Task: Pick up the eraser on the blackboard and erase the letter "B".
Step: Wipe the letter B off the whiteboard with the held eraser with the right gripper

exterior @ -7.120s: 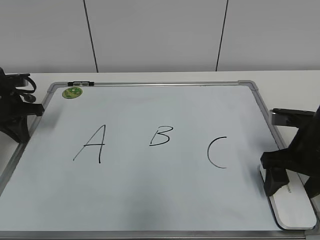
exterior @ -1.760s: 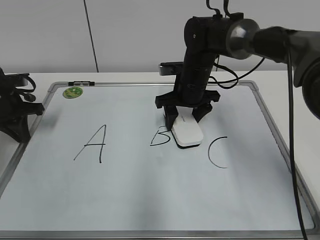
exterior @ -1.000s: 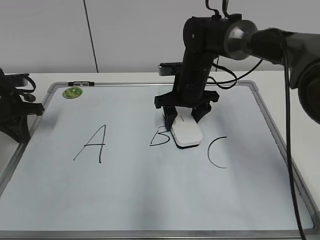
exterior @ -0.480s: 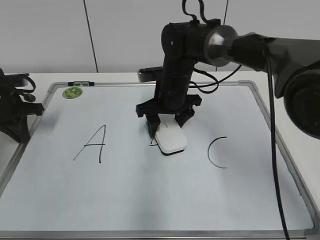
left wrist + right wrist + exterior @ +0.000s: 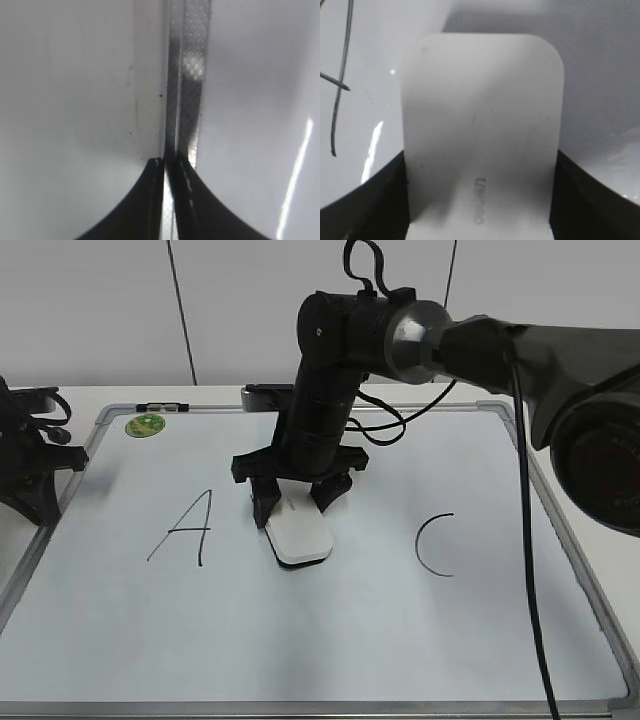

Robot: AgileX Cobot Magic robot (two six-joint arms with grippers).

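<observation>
We see the right gripper point(image 5: 297, 500) clamped on the eraser point(image 5: 299, 536), its dark fingers point(image 5: 365, 205) pressed to both long sides, holding the smooth white rounded block flat on the blackboard point(image 5: 300, 630) between the letter "A" point(image 5: 185, 528) and the "C" point(image 5: 435, 544). No "B" shows in that gap. The left gripper point(image 5: 168, 165) sits nearly closed over the board's textured silver frame point(image 5: 187, 80), holding nothing.

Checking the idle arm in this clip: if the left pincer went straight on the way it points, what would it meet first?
Probably the blackboard's metal frame: the shut left pincer points along that strip, close above it. How close is unclear.
</observation>
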